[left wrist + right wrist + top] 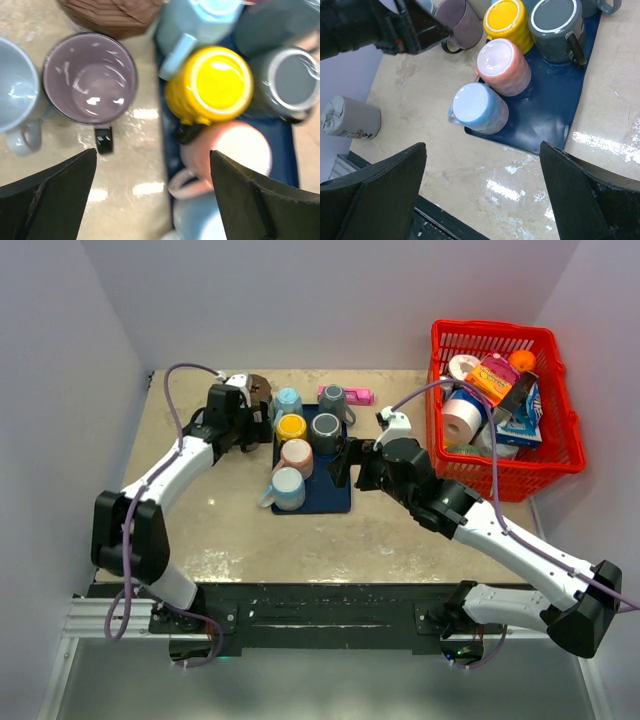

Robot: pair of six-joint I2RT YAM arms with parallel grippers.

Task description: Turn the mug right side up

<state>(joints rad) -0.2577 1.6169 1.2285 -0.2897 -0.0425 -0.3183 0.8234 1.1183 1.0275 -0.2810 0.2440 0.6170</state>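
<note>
Purple mug (pixel 90 77) — glossy, round, with a black handle — stands mouth-up on the beige mottled table (pixel 130 165), just beside the blue tray (pixel 282 140). My left gripper (pixel 153 150) hangs near it, pointing down — fingers spread, holding nothing.

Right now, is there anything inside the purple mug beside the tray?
Nothing: the purple mug stands mouth up and its bare bottom shows, with only light glints. The table directly under it is hidden by the mug.

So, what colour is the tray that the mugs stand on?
The tray is dark blue. It shows best in the right wrist view.
</note>
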